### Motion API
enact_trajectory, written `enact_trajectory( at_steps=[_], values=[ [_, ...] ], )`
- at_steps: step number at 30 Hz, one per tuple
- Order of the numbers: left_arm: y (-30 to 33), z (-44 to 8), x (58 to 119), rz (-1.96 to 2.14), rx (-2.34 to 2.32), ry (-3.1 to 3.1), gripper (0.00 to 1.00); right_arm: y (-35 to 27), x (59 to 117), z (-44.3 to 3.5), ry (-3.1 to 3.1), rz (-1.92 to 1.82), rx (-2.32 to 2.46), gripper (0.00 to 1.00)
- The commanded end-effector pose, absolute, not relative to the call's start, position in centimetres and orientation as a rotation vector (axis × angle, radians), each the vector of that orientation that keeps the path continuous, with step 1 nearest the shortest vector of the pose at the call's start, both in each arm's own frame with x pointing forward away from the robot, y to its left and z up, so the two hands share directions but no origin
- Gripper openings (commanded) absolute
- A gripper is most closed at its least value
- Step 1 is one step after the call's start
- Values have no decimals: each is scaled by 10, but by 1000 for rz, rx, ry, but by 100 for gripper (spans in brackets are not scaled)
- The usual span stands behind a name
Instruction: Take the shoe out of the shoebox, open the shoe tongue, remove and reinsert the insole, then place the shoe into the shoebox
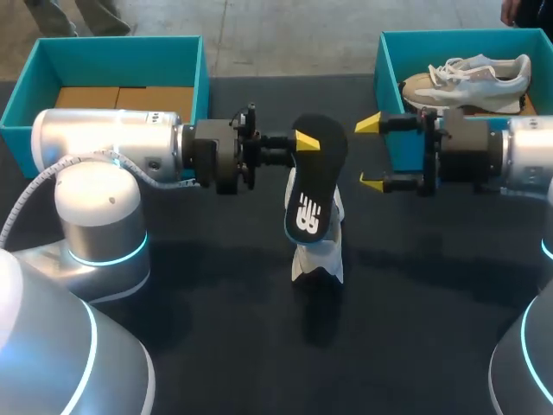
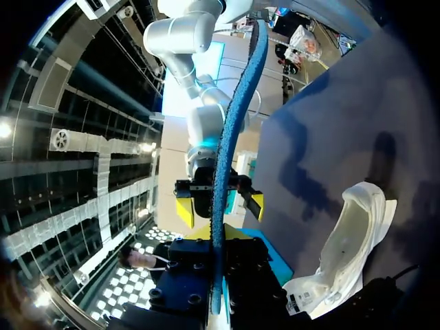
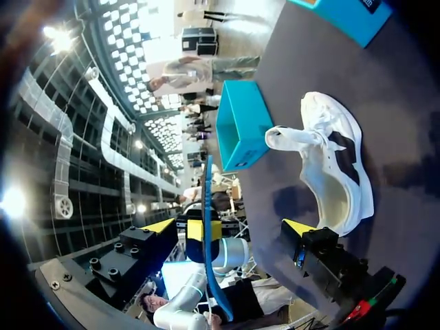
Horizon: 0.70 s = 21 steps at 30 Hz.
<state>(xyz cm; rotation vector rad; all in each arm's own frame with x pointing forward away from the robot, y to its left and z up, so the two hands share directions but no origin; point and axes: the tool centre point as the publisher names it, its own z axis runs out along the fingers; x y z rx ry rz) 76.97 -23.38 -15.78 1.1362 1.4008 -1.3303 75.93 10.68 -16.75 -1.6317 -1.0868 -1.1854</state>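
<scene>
Dark table, white shoe mid-table, teal shoebox far-left

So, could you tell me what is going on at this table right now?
The left gripper is shut on the black insole, holding it up over the white shoe, which lies on the table. The right gripper is open beside the insole, not touching it. A second shoe sits in the blue shoebox. The insole is out, not yet reinserted.
</scene>
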Motion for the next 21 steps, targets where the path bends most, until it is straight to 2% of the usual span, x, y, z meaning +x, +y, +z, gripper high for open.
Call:
enact_trajectory(
  at_steps=[1, 21],
  values=[
    [-233, -158, 768, -1328, 1135, 1400, 0, 106, 757, -166, -1087, -1183, -1640, 100],
    [-232, -162, 769, -1375, 1110, 1425, 0, 105, 756, -169, -1077, -1174, -1646, 100]
  ],
)
